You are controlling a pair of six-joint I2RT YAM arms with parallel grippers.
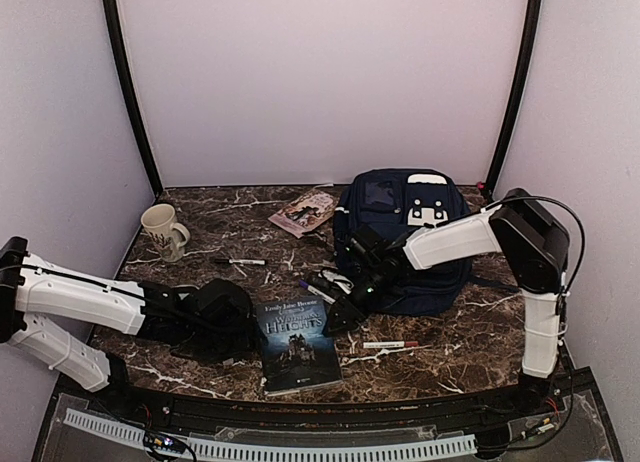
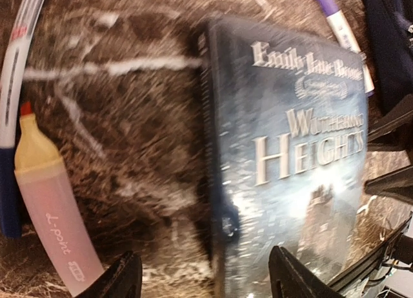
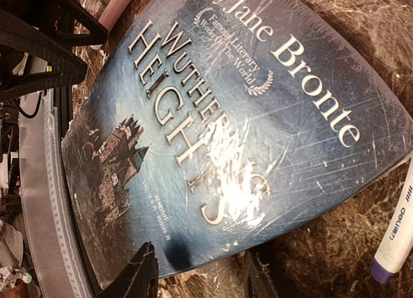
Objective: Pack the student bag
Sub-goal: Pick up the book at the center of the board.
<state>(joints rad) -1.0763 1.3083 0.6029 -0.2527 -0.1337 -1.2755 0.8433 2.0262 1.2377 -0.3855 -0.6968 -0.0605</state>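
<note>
The student bag sits at the back of the bench, right of centre, behind the right arm. The Wuthering Heights book lies flat and cover up at the near middle, so it looks like the item to be packed now. Both arms meet at it. The left pincer is released, its jaws wide astride the spine edge, probably to steady or lift that side. The right pincer brackets the book's right edge with jaws partly apart, and I cannot tell whether it grips. A pink highlighter and a purple-capped marker lie loose beside the book.
</note>
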